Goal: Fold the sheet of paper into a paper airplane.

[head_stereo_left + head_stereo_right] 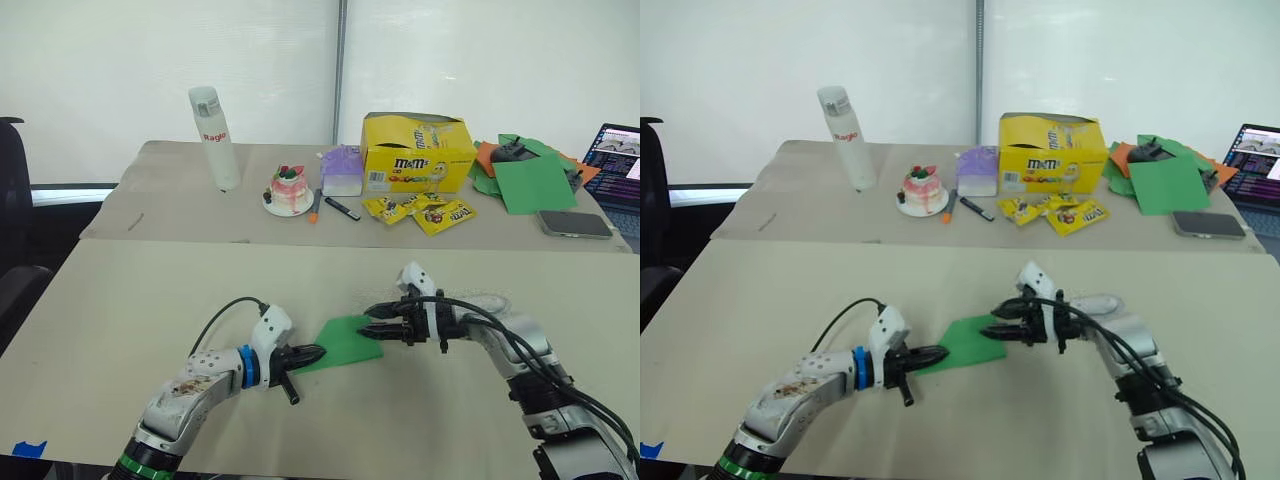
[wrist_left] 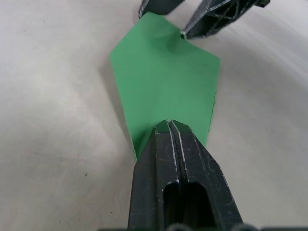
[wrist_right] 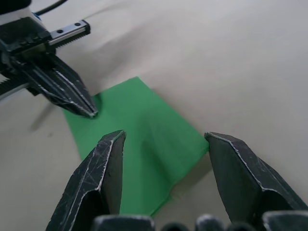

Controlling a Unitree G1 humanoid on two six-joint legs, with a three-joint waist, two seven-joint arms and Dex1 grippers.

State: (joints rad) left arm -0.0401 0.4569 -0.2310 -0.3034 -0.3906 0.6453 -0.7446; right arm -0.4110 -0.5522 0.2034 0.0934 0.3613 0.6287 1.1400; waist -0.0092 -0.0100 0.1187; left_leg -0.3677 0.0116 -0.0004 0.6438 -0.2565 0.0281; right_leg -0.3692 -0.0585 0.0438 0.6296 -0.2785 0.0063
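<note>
The sheet of paper point(image 1: 346, 340) is bright green and lies on the near beige table point(image 1: 150, 300) as a small, flat, five-sided piece point(image 2: 163, 77). My left gripper point(image 1: 312, 352) is shut on its near-left end, the two fingers point(image 2: 169, 130) pressed together over the edge. My right gripper point(image 1: 368, 323) comes in from the right and is open. Its fingertips point(image 3: 115, 139) straddle the paper's opposite end point(image 3: 144, 144), one close against the edge. The left gripper's tip point(image 3: 89, 111) also shows in the right wrist view.
The far table holds a yellow candy box point(image 1: 415, 150), candy packets point(image 1: 425, 212), a white bottle point(image 1: 214, 137), a small cake on a plate point(image 1: 289, 190), a pile of green and orange sheets point(image 1: 525, 175), a phone point(image 1: 574, 223) and a laptop point(image 1: 618, 160). A black chair point(image 1: 10, 200) stands at the left.
</note>
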